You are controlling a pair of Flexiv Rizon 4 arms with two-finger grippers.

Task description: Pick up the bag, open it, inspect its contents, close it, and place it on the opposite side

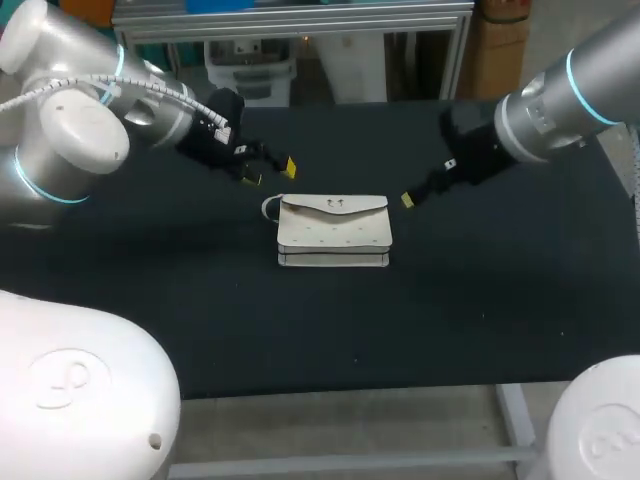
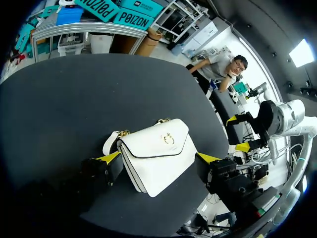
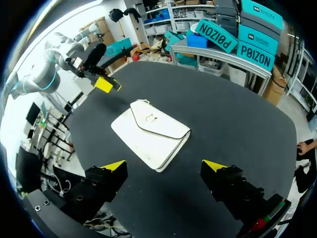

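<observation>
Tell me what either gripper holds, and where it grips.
Nothing. The left gripper and right gripper are open, clear of the bag on the table.

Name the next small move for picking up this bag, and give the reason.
Probably lower the left pincer onto the bag and close on it. The bag lies flat on the table, flap shut, untouched; the left pincer is open near its strap end, and its wrist view shows the bag between the spread fingers.

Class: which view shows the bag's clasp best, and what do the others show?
The left wrist view: the clasp on the bag sits close and large. The right wrist view shows it smaller; the head view only as a tiny mark.
</observation>
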